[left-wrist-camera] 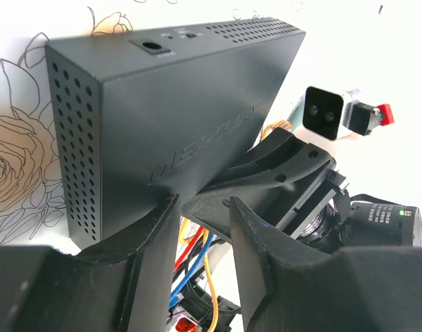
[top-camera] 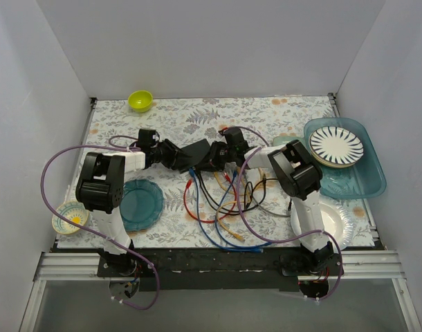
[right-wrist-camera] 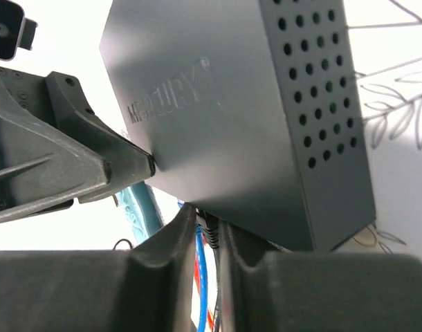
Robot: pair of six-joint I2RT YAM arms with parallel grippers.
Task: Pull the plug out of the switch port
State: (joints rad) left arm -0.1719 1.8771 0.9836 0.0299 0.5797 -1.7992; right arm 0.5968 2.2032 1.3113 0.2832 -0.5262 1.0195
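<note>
The switch (top-camera: 197,153), a flat dark box, lies on the table between both grippers, its socket edge facing the near edge. In the left wrist view the switch (left-wrist-camera: 183,104) fills the frame, and my left gripper (left-wrist-camera: 203,204) is part open at its lower corner. In the right wrist view my right gripper (right-wrist-camera: 204,216) is shut on a black ribbed plug (right-wrist-camera: 212,234) right by the switch (right-wrist-camera: 232,90). A blue cable runs beside the plug. From above, the left gripper (top-camera: 176,155) is left of the switch and the right gripper (top-camera: 219,160) is right of it.
Red, blue, yellow and black cables (top-camera: 221,207) lie by the switch and spread towards the near edge. A teal plate (top-camera: 140,204), a small bowl (top-camera: 69,218), a yellow-green bowl (top-camera: 140,101), a teal tray (top-camera: 367,180) with a striped plate and a white plate (top-camera: 335,221) stand around.
</note>
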